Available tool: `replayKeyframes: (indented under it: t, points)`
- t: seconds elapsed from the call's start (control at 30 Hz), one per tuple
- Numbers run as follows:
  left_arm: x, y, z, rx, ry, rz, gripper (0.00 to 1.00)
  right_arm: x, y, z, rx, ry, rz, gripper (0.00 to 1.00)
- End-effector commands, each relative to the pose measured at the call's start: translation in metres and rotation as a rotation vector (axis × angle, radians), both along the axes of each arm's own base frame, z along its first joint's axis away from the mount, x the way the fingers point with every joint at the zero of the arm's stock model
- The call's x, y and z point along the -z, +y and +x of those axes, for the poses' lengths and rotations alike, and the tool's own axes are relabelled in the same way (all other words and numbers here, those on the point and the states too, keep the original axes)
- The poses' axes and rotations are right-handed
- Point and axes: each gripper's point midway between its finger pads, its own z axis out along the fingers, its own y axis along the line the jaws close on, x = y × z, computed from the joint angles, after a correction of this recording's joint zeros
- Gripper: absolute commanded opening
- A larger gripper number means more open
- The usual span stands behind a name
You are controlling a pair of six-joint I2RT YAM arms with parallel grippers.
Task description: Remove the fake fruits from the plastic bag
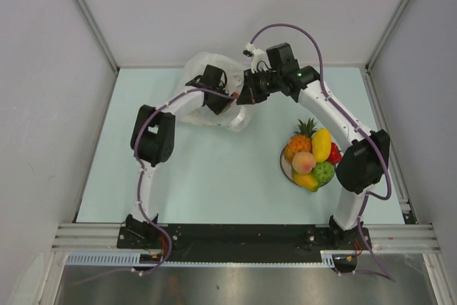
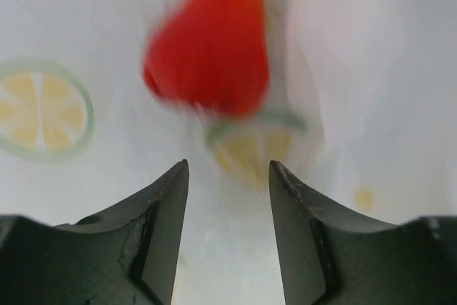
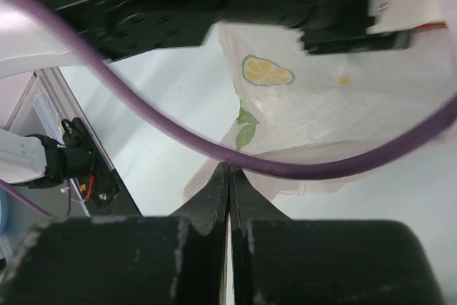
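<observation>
The plastic bag (image 1: 202, 69) is translucent white with lemon prints and lies at the back middle of the table. My left gripper (image 1: 221, 99) is open and reaches into the bag. In the left wrist view a blurred red-orange fruit (image 2: 211, 44) lies just beyond the open gripper (image 2: 228, 169), apart from it, with bag film (image 2: 371, 69) all around. My right gripper (image 1: 247, 95) is shut on the bag's edge (image 3: 300, 116), and its jaws (image 3: 229, 169) are pressed together. Pineapple (image 1: 298, 142), mango (image 1: 321, 144), peach (image 1: 303, 161), green lumpy fruit (image 1: 323, 172), lemon (image 1: 305, 181) and strawberry (image 1: 335, 153) sit on the plate.
The round white plate (image 1: 284, 166) stands at the right, next to the right arm's elbow (image 1: 363, 161). A purple cable (image 3: 300, 169) crosses the right wrist view just beyond the fingers. White walls enclose the table on three sides.
</observation>
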Motion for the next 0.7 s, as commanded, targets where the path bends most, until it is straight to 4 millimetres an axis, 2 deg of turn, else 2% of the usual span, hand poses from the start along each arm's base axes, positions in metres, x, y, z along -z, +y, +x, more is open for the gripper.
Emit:
replayKeyframes:
  t: [0.0, 0.03, 0.07, 0.1, 0.13, 0.17, 0.23, 0.27, 0.3, 0.37, 0.4, 0.43, 0.5, 0.53, 0.57, 0.6, 0.63, 0.67]
  points:
    - [-0.049, 0.03, -0.04, -0.076, -0.084, -0.014, 0.55, -0.019, -0.003, -0.003, -0.03, -0.065, 0.004, 0.0]
    - [-0.06, 0.038, -0.049, -0.108, -0.098, -0.03, 0.56, -0.017, -0.003, -0.004, -0.034, -0.068, -0.002, 0.0]
    - [-0.055, 0.051, -0.057, -0.156, -0.092, -0.005, 0.58, -0.016, -0.004, -0.004, -0.032, -0.065, -0.004, 0.0]
    - [-0.031, 0.066, -0.075, -0.19, -0.04, 0.03, 0.59, -0.018, -0.005, -0.006, -0.032, -0.072, -0.002, 0.0]
    - [-0.025, 0.073, -0.086, -0.213, -0.029, 0.045, 0.6, -0.014, -0.006, -0.009, -0.038, -0.066, -0.01, 0.0]
    - [-0.023, 0.086, -0.108, -0.211, -0.031, 0.071, 0.62, -0.015, -0.008, -0.01, -0.036, -0.068, -0.015, 0.0]
    - [-0.033, 0.094, -0.128, -0.191, -0.048, 0.075, 0.62, -0.015, -0.011, -0.014, -0.04, -0.069, -0.02, 0.0]
    - [-0.042, 0.097, -0.145, -0.178, -0.035, 0.06, 0.61, -0.012, -0.012, -0.016, -0.042, -0.068, -0.028, 0.0]
    - [-0.04, 0.094, -0.169, -0.142, 0.035, 0.039, 0.6, -0.011, -0.014, -0.018, -0.043, -0.065, -0.031, 0.0]
    - [-0.041, 0.088, -0.197, -0.122, 0.086, -0.014, 0.6, -0.009, -0.016, -0.022, -0.044, -0.065, -0.036, 0.0]
    - [-0.045, 0.081, -0.218, -0.085, 0.095, -0.038, 0.6, -0.009, -0.017, -0.024, -0.046, -0.065, -0.036, 0.0]
    - [-0.046, 0.076, -0.227, -0.071, 0.101, -0.046, 0.6, -0.009, -0.017, -0.025, -0.048, -0.065, -0.036, 0.0]
    - [-0.05, 0.057, -0.242, 0.004, 0.085, -0.038, 0.6, -0.011, -0.017, -0.026, -0.051, -0.07, -0.035, 0.0]
    - [-0.05, 0.052, -0.241, 0.032, 0.073, -0.027, 0.61, -0.011, -0.017, -0.027, -0.051, -0.072, -0.036, 0.0]
    - [-0.058, 0.042, -0.235, 0.053, 0.045, -0.042, 0.62, -0.009, -0.017, -0.026, -0.05, -0.068, -0.037, 0.0]
    - [-0.05, 0.037, -0.228, 0.056, 0.062, -0.03, 0.63, -0.009, -0.016, -0.027, -0.053, -0.067, -0.038, 0.0]
    - [-0.05, 0.033, -0.22, 0.063, 0.053, -0.026, 0.64, -0.01, -0.013, -0.028, -0.058, -0.069, -0.036, 0.0]
    - [-0.066, 0.022, -0.201, 0.068, -0.002, -0.045, 0.64, -0.01, -0.013, -0.028, -0.06, -0.069, -0.035, 0.0]
